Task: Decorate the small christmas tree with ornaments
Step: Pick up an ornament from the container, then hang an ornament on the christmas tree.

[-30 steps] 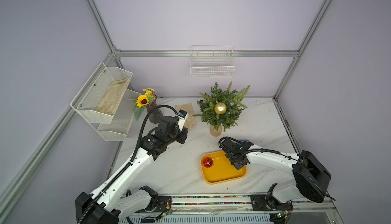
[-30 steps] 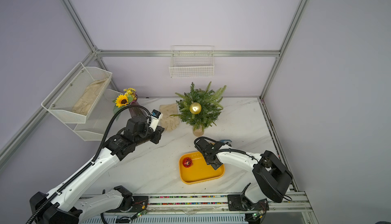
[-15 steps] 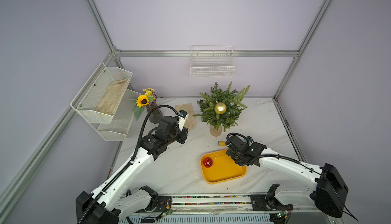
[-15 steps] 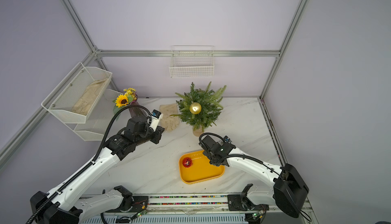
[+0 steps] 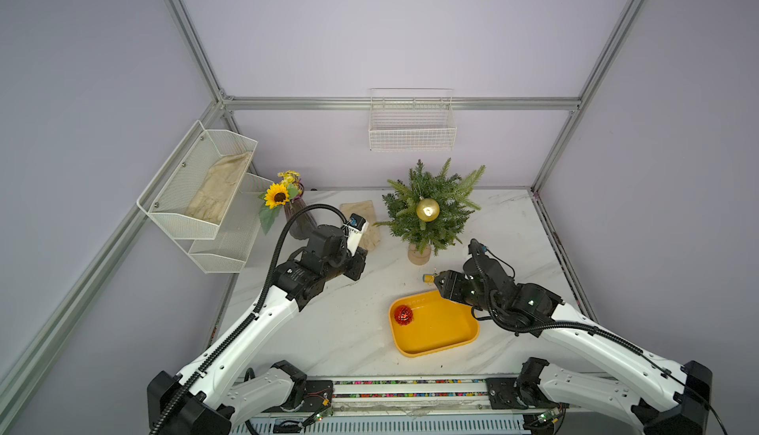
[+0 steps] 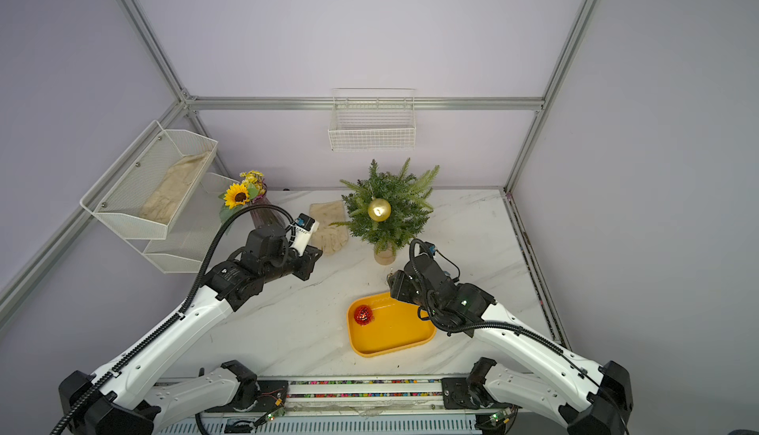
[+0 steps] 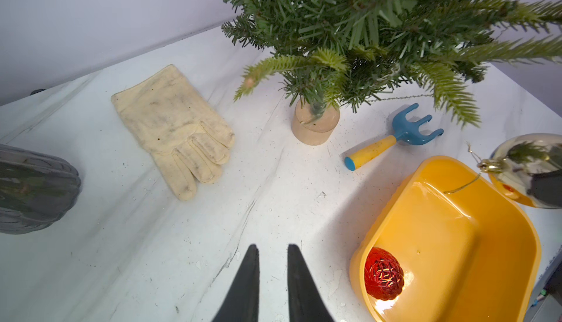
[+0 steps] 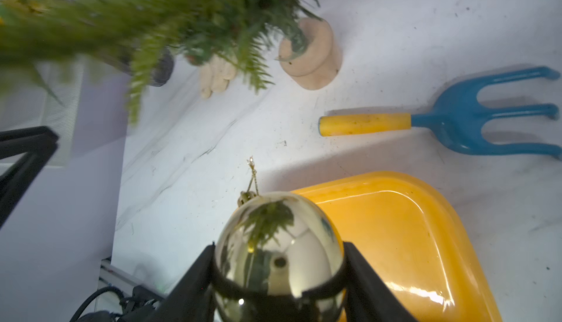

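Observation:
The small christmas tree (image 5: 449,223) (image 6: 404,223) stands at the back of the table on its wooden stump (image 7: 314,125). A gold ornament (image 5: 427,209) (image 6: 378,209) hangs on its front. My right gripper (image 8: 279,246) is shut on a shiny gold ornament (image 8: 278,238) (image 7: 529,168), loop pointing forward, above the far corner of the yellow tray (image 5: 435,350), near the stump. A glittery red ornament (image 5: 403,314) (image 7: 383,274) lies in the tray's left end. My left gripper (image 7: 272,249) hovers over bare table left of the tray, its jaws a narrow gap apart with nothing between them.
A cream glove (image 7: 173,129) lies left of the tree. A blue hand rake with a yellow handle (image 8: 456,122) lies between stump and tray. A sunflower vase (image 5: 297,223) stands back left, by white mesh shelves (image 5: 205,190). A wire basket (image 5: 412,129) hangs on the back wall.
My right gripper has edged from over the tray toward the tree's stump, and its forearm has swung out to the right. The left arm has not moved.

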Tool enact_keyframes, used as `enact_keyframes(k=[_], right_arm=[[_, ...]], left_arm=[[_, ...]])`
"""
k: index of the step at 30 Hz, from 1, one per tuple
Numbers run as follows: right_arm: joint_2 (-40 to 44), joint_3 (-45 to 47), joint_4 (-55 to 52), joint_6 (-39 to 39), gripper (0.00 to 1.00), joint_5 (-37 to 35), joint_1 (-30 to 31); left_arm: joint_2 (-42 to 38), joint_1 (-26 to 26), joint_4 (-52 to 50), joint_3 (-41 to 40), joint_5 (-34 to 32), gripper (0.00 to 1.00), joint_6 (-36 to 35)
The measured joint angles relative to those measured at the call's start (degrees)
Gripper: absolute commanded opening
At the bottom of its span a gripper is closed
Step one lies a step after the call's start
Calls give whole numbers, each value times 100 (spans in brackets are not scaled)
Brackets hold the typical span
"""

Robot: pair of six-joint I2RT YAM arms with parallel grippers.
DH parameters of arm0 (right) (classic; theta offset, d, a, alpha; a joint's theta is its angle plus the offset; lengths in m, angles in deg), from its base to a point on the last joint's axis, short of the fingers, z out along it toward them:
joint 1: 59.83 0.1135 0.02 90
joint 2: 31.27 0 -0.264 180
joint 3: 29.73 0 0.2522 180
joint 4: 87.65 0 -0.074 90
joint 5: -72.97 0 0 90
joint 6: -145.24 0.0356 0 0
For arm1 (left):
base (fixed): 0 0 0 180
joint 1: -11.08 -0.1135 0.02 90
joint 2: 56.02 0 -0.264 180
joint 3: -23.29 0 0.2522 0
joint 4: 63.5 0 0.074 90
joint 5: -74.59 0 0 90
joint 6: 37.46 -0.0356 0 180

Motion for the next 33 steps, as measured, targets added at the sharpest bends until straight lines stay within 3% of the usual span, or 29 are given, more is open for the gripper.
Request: enact_keyframes(k=[7, 20, 33], right_arm=[[66, -800, -96, -831, 56, 162, 0], [-352, -2614, -625, -1818, 56, 363, -96], [-1169, -4284, -691, -2662, 56, 850, -1600]], left_arm=[[2, 0, -55, 153, 345, 20, 22], [81, 0, -87, 1287, 634, 20, 55], [975, 0, -61, 2671, 1117, 23, 35]])
